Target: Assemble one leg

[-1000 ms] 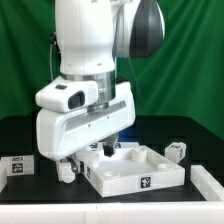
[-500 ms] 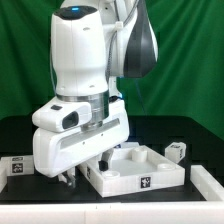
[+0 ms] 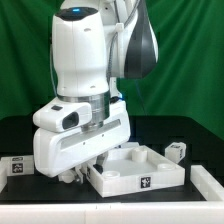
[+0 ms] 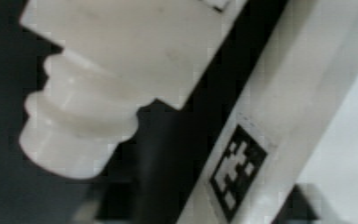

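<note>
The leg (image 4: 87,100) is a small white post with a ribbed end. It fills much of the wrist view and lies on the black table beside a white edge that carries a tag (image 4: 247,165). In the exterior view a small white piece (image 3: 73,172), probably this leg, sits just under my gripper (image 3: 70,178), low at the left end of the white slab (image 3: 135,175). In the wrist view my gripper (image 4: 211,208) shows only dimly, its fingers partly closed and still closing with nothing gripped between them. The arm hides the contact area.
A second tagged leg (image 3: 175,150) stands at the exterior view's right behind the slab. A white tagged piece (image 3: 14,166) lies at the far left and another white part (image 3: 210,182) at the right edge. A green curtain hangs behind.
The arm has swung and come down over the last second, bringing the gripper low to the table at the slab's left end. It has barely shifted in the last half second.
</note>
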You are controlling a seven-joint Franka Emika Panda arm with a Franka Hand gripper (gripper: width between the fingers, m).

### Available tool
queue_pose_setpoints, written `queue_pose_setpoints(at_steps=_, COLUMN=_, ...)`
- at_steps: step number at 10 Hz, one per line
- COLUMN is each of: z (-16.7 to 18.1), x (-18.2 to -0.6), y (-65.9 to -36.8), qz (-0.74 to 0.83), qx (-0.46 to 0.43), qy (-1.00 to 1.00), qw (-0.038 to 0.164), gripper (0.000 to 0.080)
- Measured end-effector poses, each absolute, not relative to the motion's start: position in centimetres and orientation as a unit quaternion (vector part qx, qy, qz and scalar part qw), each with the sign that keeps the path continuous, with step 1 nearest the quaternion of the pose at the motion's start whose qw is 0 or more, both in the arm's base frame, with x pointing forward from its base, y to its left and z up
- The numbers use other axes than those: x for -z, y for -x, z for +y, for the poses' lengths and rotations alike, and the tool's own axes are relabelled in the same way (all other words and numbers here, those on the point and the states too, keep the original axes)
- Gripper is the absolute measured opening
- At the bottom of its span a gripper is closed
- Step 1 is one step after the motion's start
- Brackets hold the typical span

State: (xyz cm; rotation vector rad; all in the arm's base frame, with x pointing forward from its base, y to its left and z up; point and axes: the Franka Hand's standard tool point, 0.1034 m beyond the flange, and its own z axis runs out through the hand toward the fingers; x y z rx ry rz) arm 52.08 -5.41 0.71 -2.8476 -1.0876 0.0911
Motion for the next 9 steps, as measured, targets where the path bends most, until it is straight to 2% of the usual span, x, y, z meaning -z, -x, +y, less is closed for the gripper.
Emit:
queue_pose_setpoints(at_steps=1, z=-5.4, x=-0.7, y=-52.1, qz=-0.356, qx=-0.03, qy=0.933, qw=0.046, gripper=0.024)
queue_pose_setpoints(at_steps=2, z=-5.5, x=-0.8, y=-52.1, qz=-0.357, qx=-0.029, qy=0.933, qw=0.045, gripper=0.0069)
queue_pose_setpoints(at_steps=5, z=-5.3, x=-0.8, y=-52.3, qz=-0.317, qx=-0.03, qy=0.947, qw=0.043, gripper=0.0056)
queue_pose_setpoints(at_steps=9, z=-4.7, x=-1.5, y=-54.3, qz=-0.137, qx=-0.049, qy=0.988, qw=0.047, gripper=0.0056)
